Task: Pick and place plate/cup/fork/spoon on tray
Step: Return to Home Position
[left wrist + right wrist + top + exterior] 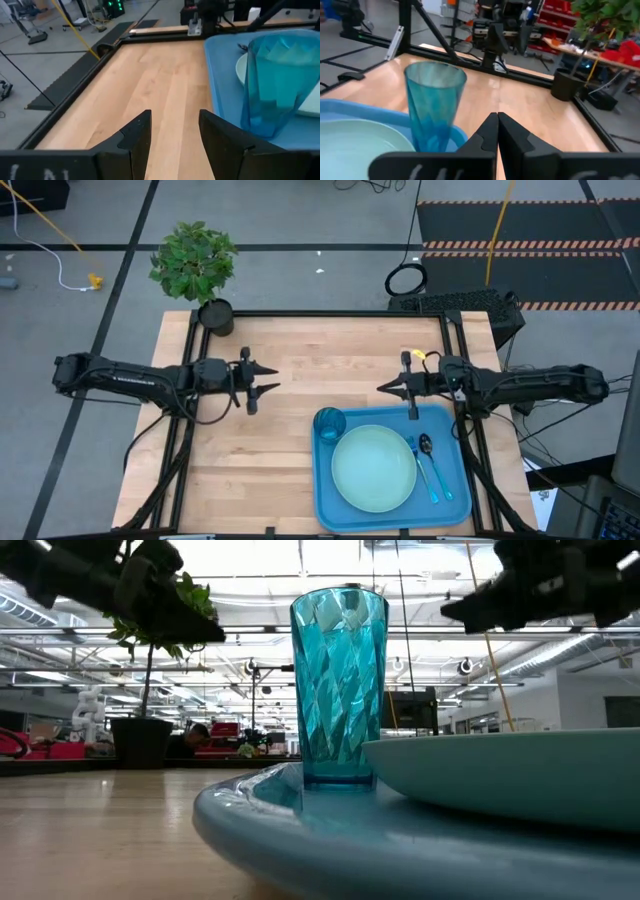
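Observation:
The blue tray lies at the table's near right. On it rest the mint-green plate, the teal cup standing upright at the tray's far left corner, and the fork and spoon side by side along the right rim. The cup also shows in the low view and both wrist views. My left gripper hovers open and empty over the table's left half. My right gripper hovers shut and empty just beyond the tray's far edge.
A potted plant in a black pot stands at the table's far left corner. Bare wood lies between the two grippers and left of the tray. A black frame runs along the table's edges.

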`<state>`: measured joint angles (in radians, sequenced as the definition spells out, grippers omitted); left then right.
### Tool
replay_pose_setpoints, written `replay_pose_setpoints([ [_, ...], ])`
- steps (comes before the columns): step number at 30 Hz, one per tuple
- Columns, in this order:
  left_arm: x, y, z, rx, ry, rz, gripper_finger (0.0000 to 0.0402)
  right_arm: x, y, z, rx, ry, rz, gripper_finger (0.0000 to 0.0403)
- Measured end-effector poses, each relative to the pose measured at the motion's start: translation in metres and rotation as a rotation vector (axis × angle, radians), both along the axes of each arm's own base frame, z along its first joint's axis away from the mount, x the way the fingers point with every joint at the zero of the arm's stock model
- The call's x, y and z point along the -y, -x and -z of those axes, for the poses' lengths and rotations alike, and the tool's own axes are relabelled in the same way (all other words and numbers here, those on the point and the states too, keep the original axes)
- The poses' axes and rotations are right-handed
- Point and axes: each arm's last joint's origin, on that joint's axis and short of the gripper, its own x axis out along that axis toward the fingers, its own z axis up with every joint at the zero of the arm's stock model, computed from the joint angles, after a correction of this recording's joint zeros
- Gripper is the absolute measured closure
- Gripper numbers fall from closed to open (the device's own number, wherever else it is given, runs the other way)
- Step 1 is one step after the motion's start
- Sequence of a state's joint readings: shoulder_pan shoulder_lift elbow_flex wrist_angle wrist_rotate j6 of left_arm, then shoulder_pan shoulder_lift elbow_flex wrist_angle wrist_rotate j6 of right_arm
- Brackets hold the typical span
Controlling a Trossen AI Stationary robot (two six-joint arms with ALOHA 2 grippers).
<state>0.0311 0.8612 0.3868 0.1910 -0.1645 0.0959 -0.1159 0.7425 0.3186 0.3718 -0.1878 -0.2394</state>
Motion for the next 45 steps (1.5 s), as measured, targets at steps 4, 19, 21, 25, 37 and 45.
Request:
replay_pose_setpoints([
  [4, 0.000, 0.004, 0.014, 0.034, 0.000, 0.003, 0.0234, 0.007, 0.005, 0.016, 0.018, 0.018, 0.038, 0.0403],
  [19, 0.000, 0.014, 0.036, 0.101, -0.028, 0.004, 0.0292, 0.013, 0.019, 0.046, 0.029, -0.005, 0.109, 0.0403],
  [21, 0.000, 0.014, 0.036, 0.101, -0.028, 0.004, 0.0316, 0.012, 0.022, 0.051, 0.045, -0.004, 0.109, 0.0403],
  [25, 0.000, 0.014, 0.036, 0.101, -0.028, 0.004, 0.0362, 0.012, 0.023, 0.045, 0.116, 0.004, 0.111, 0.0403],
  [37, -0.003, 0.014, 0.039, 0.079, -0.004, -0.004, 0.0382, 0.013, 0.024, 0.045, 0.123, -0.014, 0.134, 0.0403],
  [45, -0.003, 0.014, 0.039, 0.086, 0.024, -0.010, 0.0394, 0.011, 0.031, 0.044, 0.102, -0.024, 0.136, 0.0403],
])
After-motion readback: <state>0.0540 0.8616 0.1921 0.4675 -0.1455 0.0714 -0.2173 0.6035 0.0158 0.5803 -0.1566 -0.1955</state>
